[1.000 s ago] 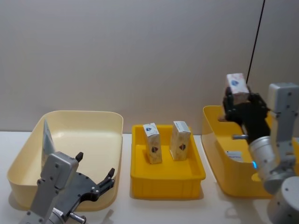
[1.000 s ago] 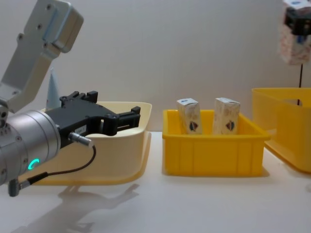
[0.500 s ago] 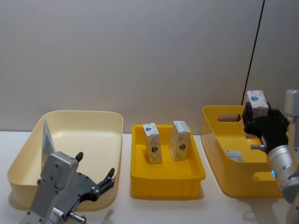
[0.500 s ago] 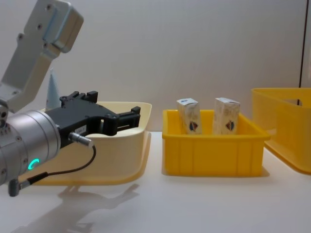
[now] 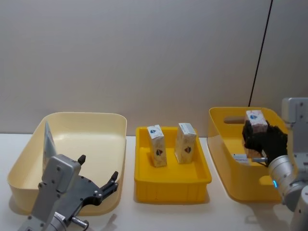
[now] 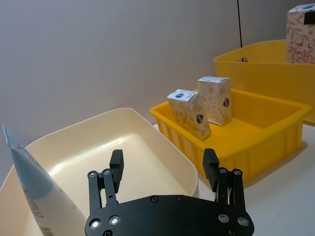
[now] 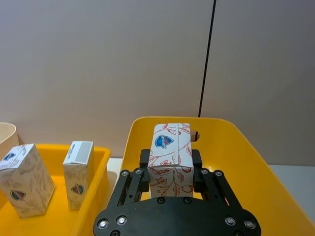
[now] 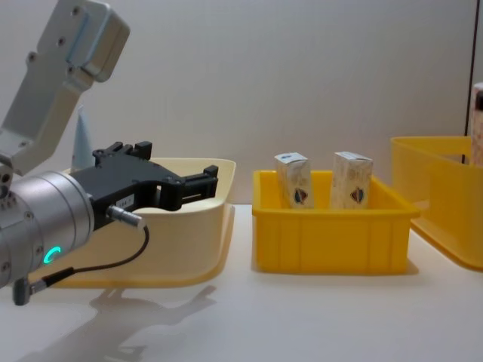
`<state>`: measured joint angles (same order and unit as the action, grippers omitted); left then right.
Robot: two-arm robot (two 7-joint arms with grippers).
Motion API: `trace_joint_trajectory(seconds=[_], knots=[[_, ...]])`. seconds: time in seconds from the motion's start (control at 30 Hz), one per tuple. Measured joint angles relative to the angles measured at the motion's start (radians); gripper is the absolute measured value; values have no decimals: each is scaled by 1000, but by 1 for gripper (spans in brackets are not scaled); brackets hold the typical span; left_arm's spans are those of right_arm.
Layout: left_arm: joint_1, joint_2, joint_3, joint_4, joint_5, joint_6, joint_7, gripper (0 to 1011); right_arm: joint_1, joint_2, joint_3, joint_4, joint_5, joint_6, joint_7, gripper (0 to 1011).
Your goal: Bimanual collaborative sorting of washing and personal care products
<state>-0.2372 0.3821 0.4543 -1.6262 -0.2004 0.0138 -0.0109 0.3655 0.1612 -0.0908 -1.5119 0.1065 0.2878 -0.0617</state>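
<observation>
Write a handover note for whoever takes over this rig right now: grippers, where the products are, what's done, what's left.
Right gripper: shut on a carton, held upright over the deep yellow bin on the right.
Left gripper: open, empty, by the near edge of the cream tub.
Tube: leaning in the cream tub's left end.
Two cartons: standing in the middle yellow tray.
Left: placing the held carton; it goes in the deep yellow bin.
</observation>
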Motion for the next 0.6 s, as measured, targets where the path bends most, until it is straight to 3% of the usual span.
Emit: trace_joint_trajectory(seconds=[0.2, 0.6], knots=[[0, 0, 0, 0, 0, 0, 0, 1003, 6, -6, -3, 12, -1, 25, 2, 483], [0, 0, 0, 0, 0, 0, 0, 1003, 11, -11, -6, 24, -3, 49, 4, 843]])
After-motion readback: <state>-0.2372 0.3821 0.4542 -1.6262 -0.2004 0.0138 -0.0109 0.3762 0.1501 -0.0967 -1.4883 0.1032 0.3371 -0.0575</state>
